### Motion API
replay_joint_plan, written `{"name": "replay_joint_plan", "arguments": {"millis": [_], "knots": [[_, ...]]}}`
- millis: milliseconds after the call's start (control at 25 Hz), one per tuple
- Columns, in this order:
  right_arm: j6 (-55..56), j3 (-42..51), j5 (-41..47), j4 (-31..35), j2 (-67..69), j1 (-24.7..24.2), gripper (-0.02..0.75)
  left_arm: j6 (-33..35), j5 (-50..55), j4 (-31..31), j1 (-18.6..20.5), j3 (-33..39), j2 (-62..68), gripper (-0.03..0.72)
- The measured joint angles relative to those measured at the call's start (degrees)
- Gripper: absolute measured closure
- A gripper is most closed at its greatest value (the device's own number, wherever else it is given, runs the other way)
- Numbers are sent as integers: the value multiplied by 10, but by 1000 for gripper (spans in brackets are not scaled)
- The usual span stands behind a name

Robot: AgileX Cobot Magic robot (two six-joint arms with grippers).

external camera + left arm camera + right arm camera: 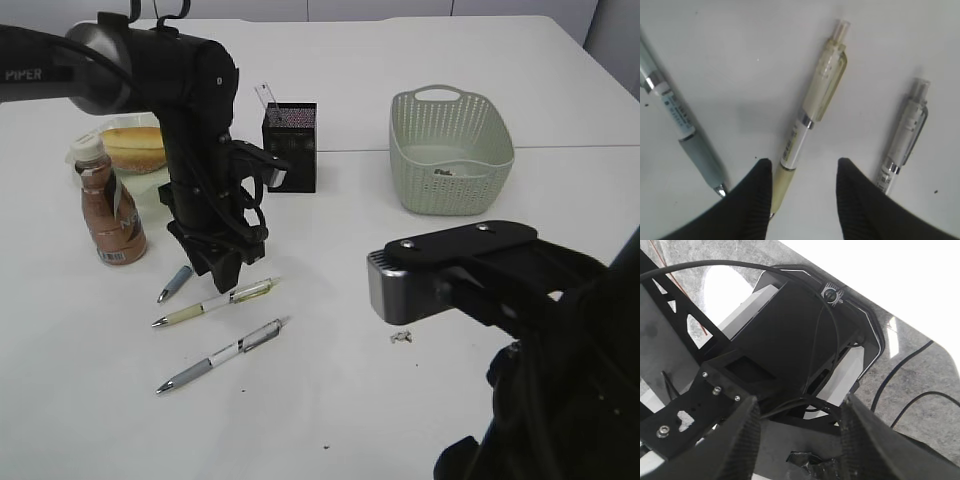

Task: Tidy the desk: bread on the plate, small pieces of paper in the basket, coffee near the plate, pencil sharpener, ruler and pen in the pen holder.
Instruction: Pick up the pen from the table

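Right gripper [800, 435], jaws parted and empty, idles off the table's near edge, while left gripper [802, 192], jaws spread, straddles the yellow pen [810, 115] among three near the left edge, evidently for transfer to the pen holder [291, 145].

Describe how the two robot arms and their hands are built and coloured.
Both arms are matte black. The left arm has a glossy grey rounded joint housing, white "PIPER" lettering and black cables along its wrist. Its hand has two ribbed black fingers. The right arm carries a silver-fronted camera block; its hand has matching ribbed fingers.
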Motion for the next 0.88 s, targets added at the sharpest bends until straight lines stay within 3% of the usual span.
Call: {"name": "replay_joint_plan", "arguments": {"millis": [880], "knots": [[-27,0,0,-35,0,0,354,38,-5,14,0,-1,42,370]]}}
